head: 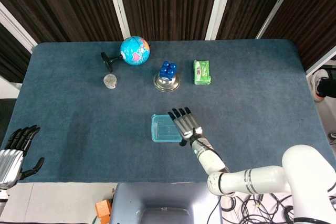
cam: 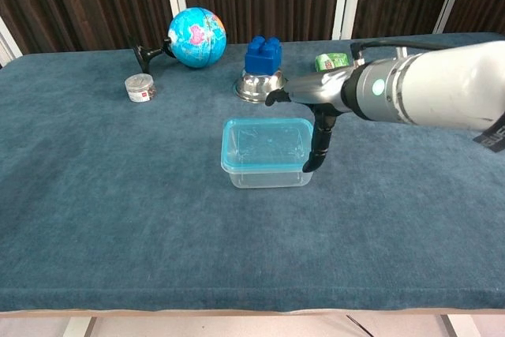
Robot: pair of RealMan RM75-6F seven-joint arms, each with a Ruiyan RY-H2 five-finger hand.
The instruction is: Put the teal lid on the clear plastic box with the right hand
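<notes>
Dark slatted wall panels with pale vertical strips back a table (head: 252, 93) covered in blue-grey felt; bare floor and cables show at the near right edge in the head view. Right hand (head: 185, 124) – fingers spread flat, grasping nothing – hovers at the right edge of the clear plastic box (cam: 267, 173), one dark fingertip (cam: 312, 165) hanging just beside the box's right wall. Teal lid (head: 165, 128) sits on top of the box, near the table's centre front. Farther back stand a steel bowl (cam: 256, 87) bearing a blue block (cam: 263, 54), a green packet (head: 202, 72) to its right, and to its left a globe (head: 135, 50) on a black stand – with a small round jar (head: 109, 81) near it. Left hand (head: 14, 150), fingers loosely extended and holding nothing, lies off the table's near left corner.
</notes>
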